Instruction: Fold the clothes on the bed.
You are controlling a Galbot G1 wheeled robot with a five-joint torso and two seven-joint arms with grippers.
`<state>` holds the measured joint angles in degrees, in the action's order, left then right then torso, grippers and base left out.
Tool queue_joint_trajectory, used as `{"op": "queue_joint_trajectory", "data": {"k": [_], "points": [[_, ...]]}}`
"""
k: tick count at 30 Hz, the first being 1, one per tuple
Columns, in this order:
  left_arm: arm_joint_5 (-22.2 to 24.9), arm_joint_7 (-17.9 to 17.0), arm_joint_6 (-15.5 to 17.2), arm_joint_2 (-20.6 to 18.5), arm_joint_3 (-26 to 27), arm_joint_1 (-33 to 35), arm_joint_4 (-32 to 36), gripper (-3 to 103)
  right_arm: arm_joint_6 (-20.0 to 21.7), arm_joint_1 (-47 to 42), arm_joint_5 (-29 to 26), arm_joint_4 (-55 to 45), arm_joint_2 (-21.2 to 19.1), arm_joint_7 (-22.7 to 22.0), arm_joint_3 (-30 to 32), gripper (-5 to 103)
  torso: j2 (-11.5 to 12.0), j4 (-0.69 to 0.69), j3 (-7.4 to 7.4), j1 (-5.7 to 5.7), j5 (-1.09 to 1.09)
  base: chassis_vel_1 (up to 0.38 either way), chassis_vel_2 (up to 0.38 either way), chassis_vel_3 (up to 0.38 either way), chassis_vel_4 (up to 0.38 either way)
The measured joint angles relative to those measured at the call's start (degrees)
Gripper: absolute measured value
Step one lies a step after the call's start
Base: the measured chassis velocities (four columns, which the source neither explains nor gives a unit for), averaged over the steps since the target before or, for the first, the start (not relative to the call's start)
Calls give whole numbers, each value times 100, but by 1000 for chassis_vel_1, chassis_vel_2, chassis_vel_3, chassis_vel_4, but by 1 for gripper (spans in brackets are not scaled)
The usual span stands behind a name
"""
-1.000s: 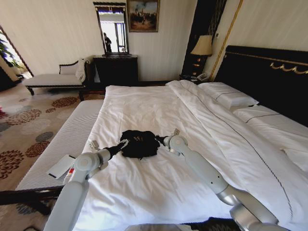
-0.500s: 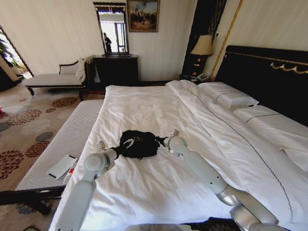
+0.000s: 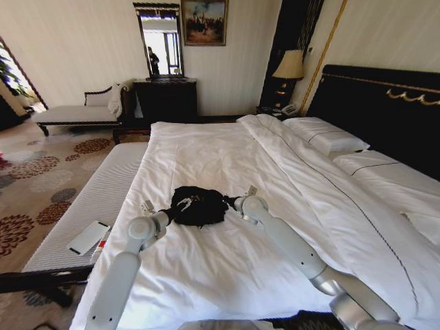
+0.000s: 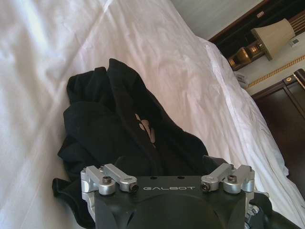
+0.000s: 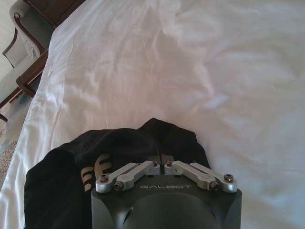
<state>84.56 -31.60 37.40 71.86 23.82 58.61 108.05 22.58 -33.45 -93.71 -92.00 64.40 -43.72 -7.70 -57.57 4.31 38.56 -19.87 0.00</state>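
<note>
Fingertips of left gripper [image 4: 167, 167] buried under black T-shirt [image 3: 198, 205]; jaw state not determinable. Right gripper [image 5: 162, 160] tips likewise covered by fabric, linkage bars drawn together. Chest lettering folded into cloth, illegible. Bed [image 3: 227, 148] cut off at right and bottom edges of head view. T-shirt cropped by lower edge in right wrist view.

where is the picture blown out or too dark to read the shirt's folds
Head view: the black T-shirt is a near-solid dark blob on the white duvet, folds barely legible; a bright doorway at far left is blown out. Left wrist view: the duvet glares white at upper left, but shirt creases and pale lettering show. Right wrist view: evenly lit, soft shadows in the duvet's wrinkles.
</note>
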Motion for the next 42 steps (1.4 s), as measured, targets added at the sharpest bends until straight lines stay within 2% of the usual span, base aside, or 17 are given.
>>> {"op": "queue_joint_trajectory", "data": {"k": [1,3,4,5,7,10,11,13,16,19,21,25,37,42], "points": [[0,0,0,0,0,0,0,93,0,0,0,0,0,0,0,0,0,0,0,0,0,0,0,0,0],[-46,39,-9,9,-1,-2,-48,83,0,-2,3,-6,-2,0,2,0,0,0,0,0,0,0,0,0,0],[-60,47,-13,13,-2,-2,-64,83,0,-3,3,-7,-3,0,2,0,0,0,0,0,0,0,0,0,0],[-79,63,-26,21,-2,-3,-94,72,-1,-2,4,-15,-4,-1,2,0,0,0,0,0,0,0,0,0,0],[-86,74,-37,24,-2,-3,-106,72,-2,-2,4,-25,-5,-2,2,0,0,0,0,0,0,0,0,0,0],[-115,107,-50,24,-4,7,-113,56,-4,-17,21,-46,-13,-8,3,0,0,0,0,0,0,0,0,0,0],[-115,107,-50,24,-4,7,-113,56,-4,-17,21,-46,-13,-8,3,0,0,0,0,0,0,0,0,0,0],[-149,112,-50,29,-14,15,-131,45,-5,-36,44,-50,-14,-10,4,0,0,0,0,0,0,0,0,0,0],[-166,114,-50,52,-25,16,-155,40,-6,-51,60,-60,-14,-11,6,0,0,0,0,0,0,0,0,0,0],[-186,113,-51,101,-44,15,-175,24,-7,-68,75,-80,-22,-12,9,0,0,0,0,0,0,0,0,0,0],[-190,113,-51,116,-45,16,-175,24,-7,-73,79,-87,-29,-14,13,0,0,0,0,0,0,0,0,0,0],[-193,112,-43,94,-27,109,-102,3,-7,-96,96,-113,-86,-17,33,0,0,0,0,0,0,0,0,0,0],[-214,92,-8,73,60,251,-31,0,-8,-115,152,-143,-83,-18,43,0,0,0,0,0,0,0,0,0,0],[-107,94,-19,-104,305,350,214,0,-8,-144,161,-181,-123,-17,90,0,0,0,0,0,-1,0,0,0,0]]}}
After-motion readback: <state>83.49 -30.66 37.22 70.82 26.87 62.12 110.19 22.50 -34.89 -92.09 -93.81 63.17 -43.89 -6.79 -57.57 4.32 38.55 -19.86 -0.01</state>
